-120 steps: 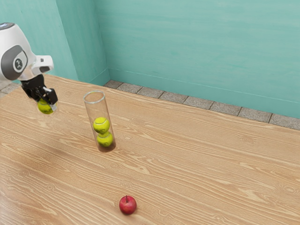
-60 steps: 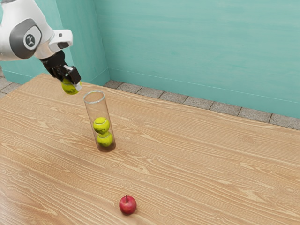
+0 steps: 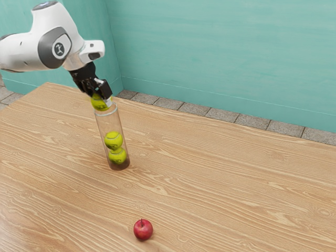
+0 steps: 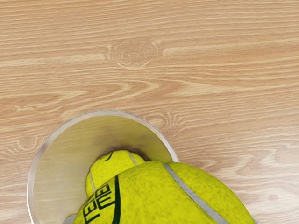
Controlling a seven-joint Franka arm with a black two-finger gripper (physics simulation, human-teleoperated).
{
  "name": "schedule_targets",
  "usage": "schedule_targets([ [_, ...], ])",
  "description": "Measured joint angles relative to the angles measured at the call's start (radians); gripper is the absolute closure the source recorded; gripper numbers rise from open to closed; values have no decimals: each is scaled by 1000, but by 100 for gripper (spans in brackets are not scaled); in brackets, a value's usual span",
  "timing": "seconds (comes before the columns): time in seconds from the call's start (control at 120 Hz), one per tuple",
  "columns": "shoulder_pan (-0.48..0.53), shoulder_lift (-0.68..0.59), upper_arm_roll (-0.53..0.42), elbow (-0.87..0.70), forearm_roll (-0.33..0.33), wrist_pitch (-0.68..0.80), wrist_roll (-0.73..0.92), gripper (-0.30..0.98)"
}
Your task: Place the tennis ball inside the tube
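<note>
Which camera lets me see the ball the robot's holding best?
The wrist view: the held ball looks big there, with black letters and a pale seam. The exterior view shows it smaller and partly hidden by the gripper, but shows it up by the top of the clear tube.

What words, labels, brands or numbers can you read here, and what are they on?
"TE", on the held ball; the rest of that line is unclear.
"ME", on the same ball, beside it; any further letters are unclear.
Dark marks on the upper ball and lower ball in the tube: too small to read.
Arm: an emblem, no readable letters.
</note>
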Motion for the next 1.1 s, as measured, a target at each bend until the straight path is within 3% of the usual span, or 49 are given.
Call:
schedule_targets([
  [0.317, 4, 61, 4, 58, 4, -1, -12, 45],
  [0.642, 8, 75, 7, 84, -1, -8, -2, 16],
  [0.833, 1, 68, 5, 85, -3, -11, 5, 7],
  [0.917, 5, 42, 4, 85, 9, -33, 5, 4],
  [1.042, 38, -98, -27, 91, 60, -144, -19, 2],
  [1.1, -72, -117, 46, 114, 72, -204, -36, 2],
])
